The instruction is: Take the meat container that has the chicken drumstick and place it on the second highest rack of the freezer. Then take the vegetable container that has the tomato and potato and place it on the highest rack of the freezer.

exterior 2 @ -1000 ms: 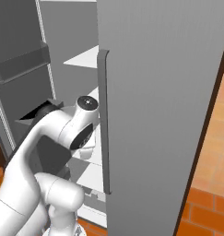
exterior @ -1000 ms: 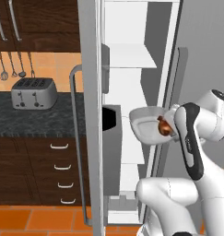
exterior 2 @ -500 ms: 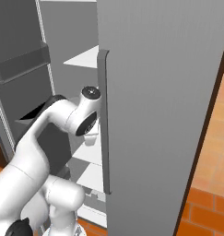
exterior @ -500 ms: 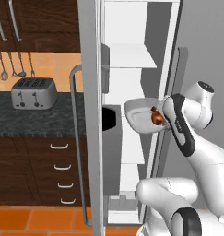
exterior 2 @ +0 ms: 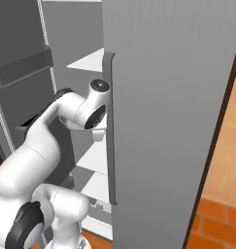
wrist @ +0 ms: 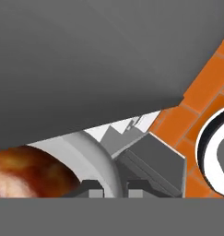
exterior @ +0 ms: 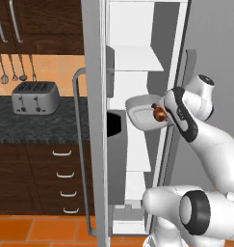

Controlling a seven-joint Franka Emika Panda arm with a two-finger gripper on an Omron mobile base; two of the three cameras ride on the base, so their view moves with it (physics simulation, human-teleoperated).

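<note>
Gripper (wrist: 109, 186) is clamped on the rim of the meat container (exterior: 140, 112), held level in front of the open freezer (exterior: 137, 58), w/ a white shelf at 12 o'clock above it. Chicken drumstick (exterior: 158, 113) sits at the tray's 3 o'clock edge, right by the hand.

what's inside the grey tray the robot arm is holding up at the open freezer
A reddish-brown chicken drumstick lies in the tray, near the edge the fingers grip. The tray's near wall and the arm hide part of its floor, so anything else there can't be seen.
</note>
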